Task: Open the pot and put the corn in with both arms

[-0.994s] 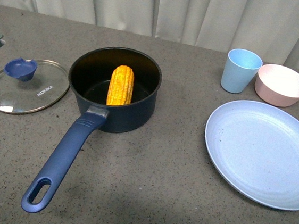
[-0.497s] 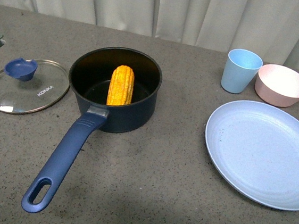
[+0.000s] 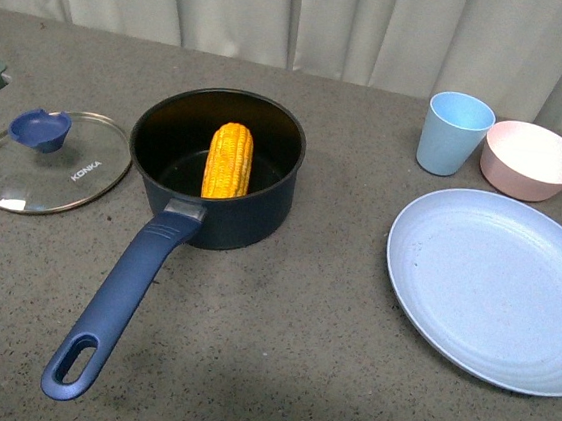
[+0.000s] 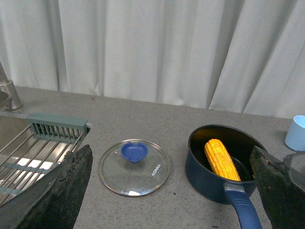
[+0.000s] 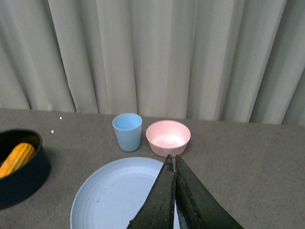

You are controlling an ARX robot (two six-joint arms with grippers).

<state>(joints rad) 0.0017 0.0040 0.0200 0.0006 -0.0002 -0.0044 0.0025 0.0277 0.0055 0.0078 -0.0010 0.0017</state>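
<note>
The pot stands uncovered on the grey bench, its handle reaching toward the camera, and the corn lies inside it, leaning on the far wall. The glass lid rests flat on the bench just left of the pot. At right sit a plate, a cup and a bowl. The left gripper has its jaws spread wide and empty; the right gripper has its jaws pressed together on nothing.
</note>
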